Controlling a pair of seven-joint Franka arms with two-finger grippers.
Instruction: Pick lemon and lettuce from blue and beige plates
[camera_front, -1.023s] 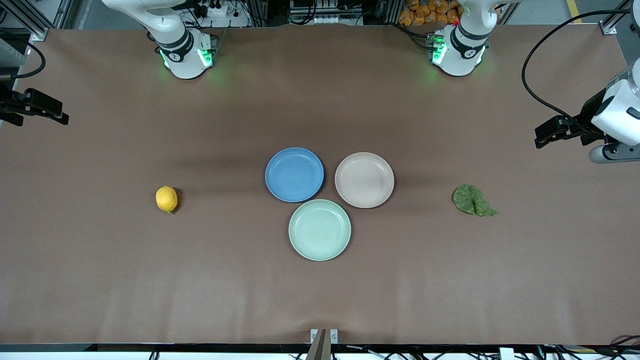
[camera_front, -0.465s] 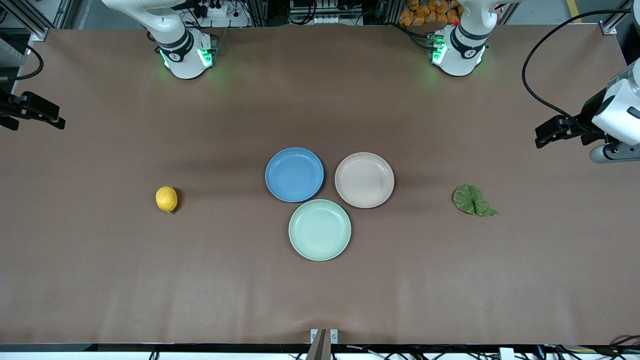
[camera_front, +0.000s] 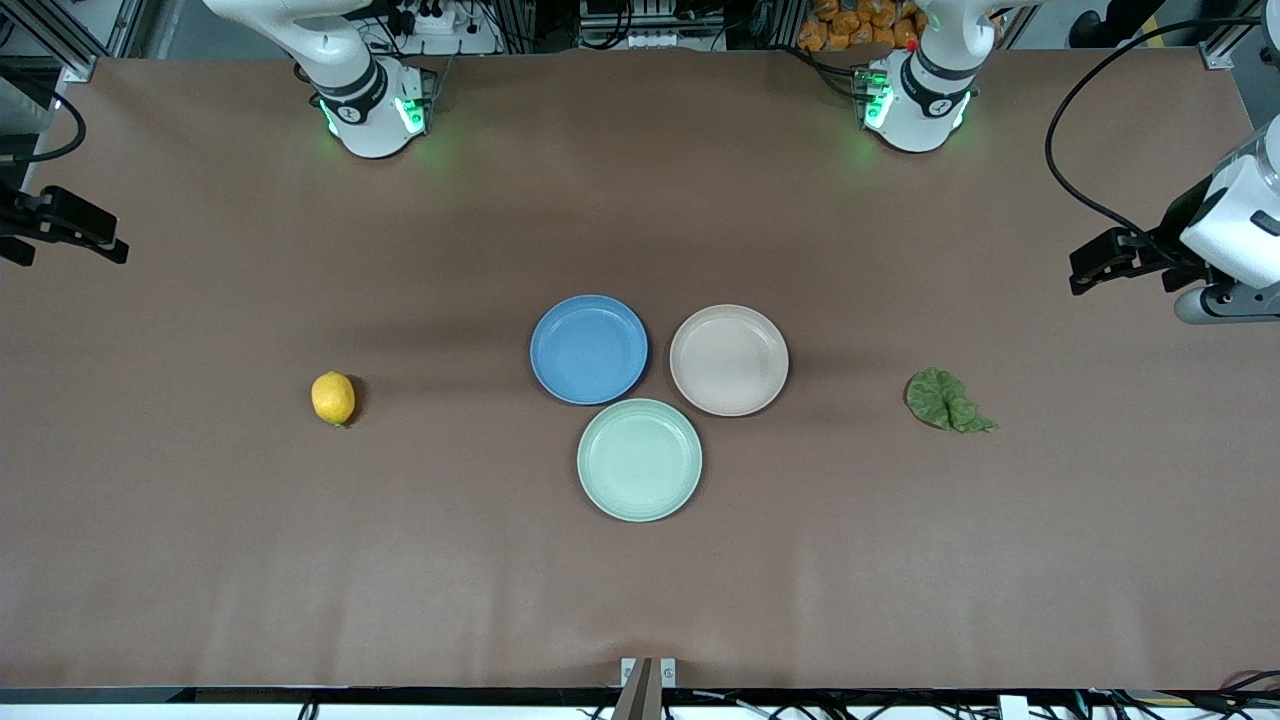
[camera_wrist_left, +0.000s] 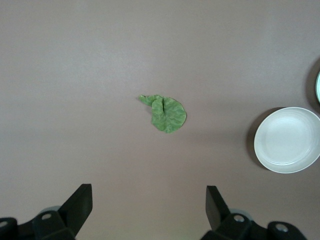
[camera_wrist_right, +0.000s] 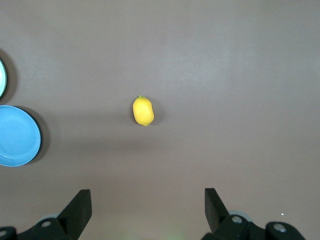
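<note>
**K:** Since the front view has both plates bare, what's left to grab? blue plate (camera_front: 589, 349) and beige plate (camera_front: 729, 360) sit mid-table, nothing in them. lemon (camera_front: 333, 398) lies on the table toward the right arm's end, lettuce (camera_front: 948, 401) toward the left arm's end, each well apart from the plates.

**M:** Disagrees with the task line, then. Grippers?

**K:** left gripper (camera_front: 1098, 262) and right gripper (camera_front: 72, 222) hang at the table's ends, partly cut off by the frame edge.

**M:** Left wrist view?

**K:** Fingers spread wide, nothing between them. Lettuce (camera_wrist_left: 165, 112) looks thin, limp, light, with one fold raised; I'd pinch there. Beige plate (camera_wrist_left: 287, 140) beside it, apart.

**M:** Right wrist?

**K:** Same spread, empty. Lemon (camera_wrist_right: 143, 110) looks firm, smooth, likely to roll; grip across the short axis. Blue plate (camera_wrist_right: 17, 135) is clipped by the frame.
</note>
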